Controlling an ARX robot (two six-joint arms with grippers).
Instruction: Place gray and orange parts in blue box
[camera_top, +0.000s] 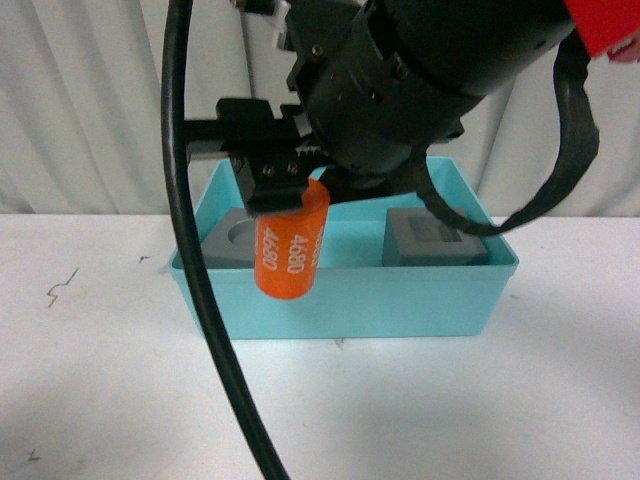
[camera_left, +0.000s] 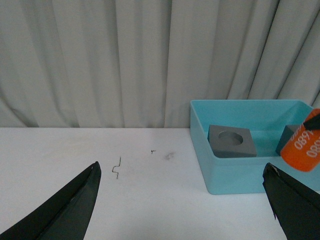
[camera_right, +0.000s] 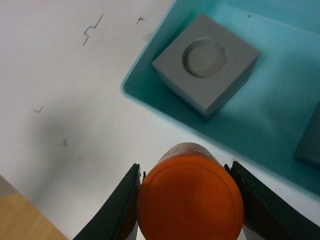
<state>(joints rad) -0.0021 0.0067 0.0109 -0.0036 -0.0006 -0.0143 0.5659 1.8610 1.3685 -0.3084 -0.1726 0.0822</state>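
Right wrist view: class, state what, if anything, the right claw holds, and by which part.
The right claw holds the orange cylinder, pinched on opposite curved sides near its upper end. The left claw is open, holding nothing.

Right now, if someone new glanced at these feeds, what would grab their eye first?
The orange cylinder with white numbers, clamped in the right gripper and hanging in front of the blue box's near wall. Next, the two gray cubes already inside the box: the one with a round recess on the robot's left side, the other on its right. The left gripper is open over bare table.
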